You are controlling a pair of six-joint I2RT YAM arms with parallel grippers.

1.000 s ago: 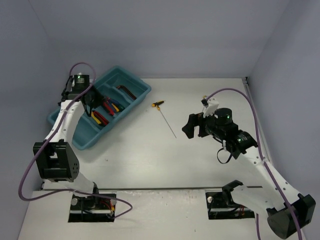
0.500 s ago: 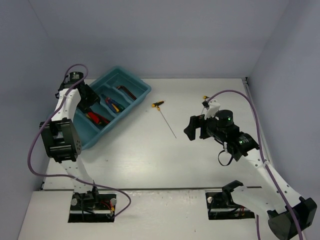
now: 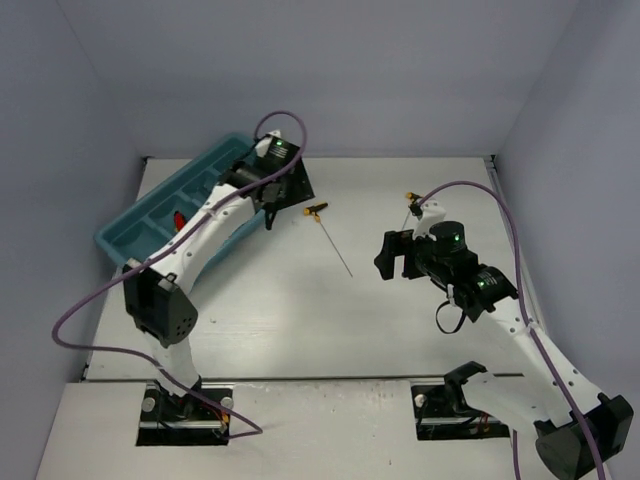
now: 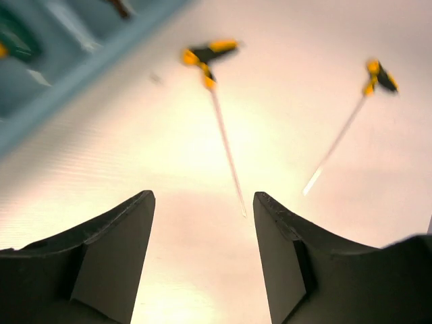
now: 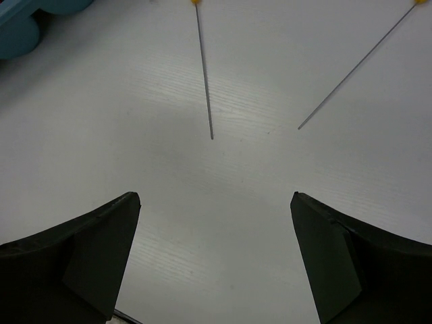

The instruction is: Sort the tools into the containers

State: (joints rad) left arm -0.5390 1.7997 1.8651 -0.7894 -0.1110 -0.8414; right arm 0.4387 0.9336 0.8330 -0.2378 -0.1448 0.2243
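Observation:
The teal tray (image 3: 118, 240) stands at the back left; a red tool (image 3: 178, 220) shows in one compartment, and my left arm hides most of the rest. A yellow-black T-handle driver (image 3: 316, 209) lies on the table just right of the tray, and it also shows in the left wrist view (image 4: 208, 54). A second T-handle driver (image 3: 410, 196) lies further right, and also shows in the left wrist view (image 4: 378, 74). My left gripper (image 3: 280, 205) is open and empty over the bare table just right of the tray, in the left wrist view (image 4: 202, 197). My right gripper (image 3: 382, 255) is open and empty, in the right wrist view (image 5: 214, 197).
In the right wrist view both thin driver shafts (image 5: 204, 74) (image 5: 354, 67) lie ahead of the fingers, and a tray corner (image 5: 20, 27) shows at the top left. The tray rim (image 4: 61, 77) crosses the left wrist view's top left. Walls enclose the table on three sides.
My left arm has swung from the tray's left side across to just right of it, near the first T-handle driver. My right arm has barely moved.

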